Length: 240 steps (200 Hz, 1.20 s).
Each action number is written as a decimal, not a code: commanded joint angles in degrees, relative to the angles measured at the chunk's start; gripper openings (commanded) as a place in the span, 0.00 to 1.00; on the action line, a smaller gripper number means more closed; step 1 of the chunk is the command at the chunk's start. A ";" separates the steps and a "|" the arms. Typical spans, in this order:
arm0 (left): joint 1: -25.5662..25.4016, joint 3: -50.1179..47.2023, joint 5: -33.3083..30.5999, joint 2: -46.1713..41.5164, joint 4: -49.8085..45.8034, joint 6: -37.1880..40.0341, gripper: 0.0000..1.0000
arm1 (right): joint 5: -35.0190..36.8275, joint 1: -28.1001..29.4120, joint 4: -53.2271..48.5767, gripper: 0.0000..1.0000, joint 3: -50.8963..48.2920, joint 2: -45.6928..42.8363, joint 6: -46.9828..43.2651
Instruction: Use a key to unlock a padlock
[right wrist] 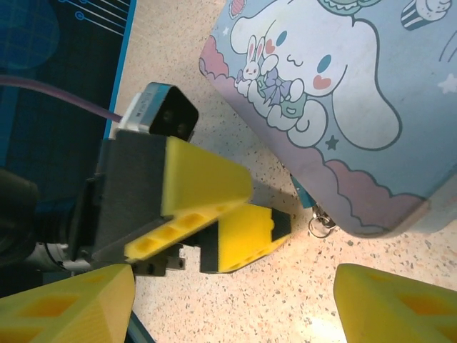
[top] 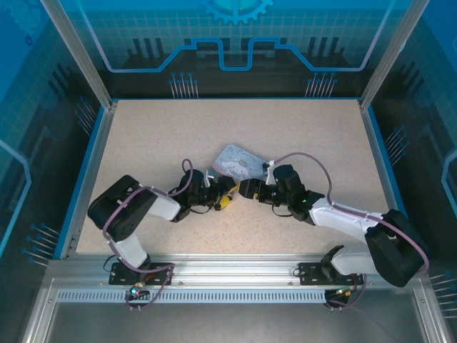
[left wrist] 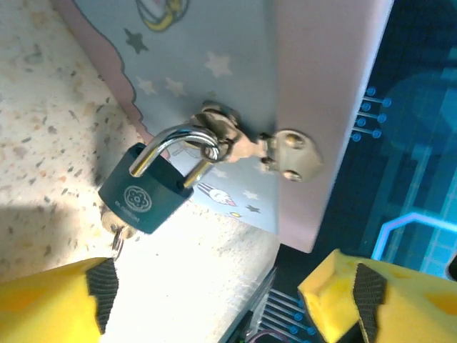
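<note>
One padlock (left wrist: 143, 189), dark bluish with a small silvery shackle (left wrist: 158, 143), is hung from the hasp (left wrist: 228, 136) of the pale tin (left wrist: 321, 71). Its long axis is slanted, with the shackle turned away from the left hand (left wrist: 221, 307) and the body towards it. The key (left wrist: 116, 230) is seen at the body's lower end, just ahead of that hand's spread, empty fingers; the right hand (right wrist: 228, 307) is likewise opened wide beside the tin.

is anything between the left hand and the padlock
Nothing visible. In the left wrist view the open left hand faces the padlock, hooked through the hasp, across bare table.
</note>
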 commanded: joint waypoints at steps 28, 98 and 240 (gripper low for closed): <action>3.54 1.10 -6.32 -18.50 -26.38 11.99 0.99 | 2.23 3.26 0.16 0.75 -1.70 -0.78 1.48; 7.86 14.34 -21.16 -35.86 -58.38 27.66 0.99 | 3.17 6.29 6.68 0.74 2.76 11.28 2.43; 8.22 15.66 -19.66 -37.49 -60.21 25.87 0.99 | -0.84 -11.19 -2.35 0.74 19.06 22.28 -6.79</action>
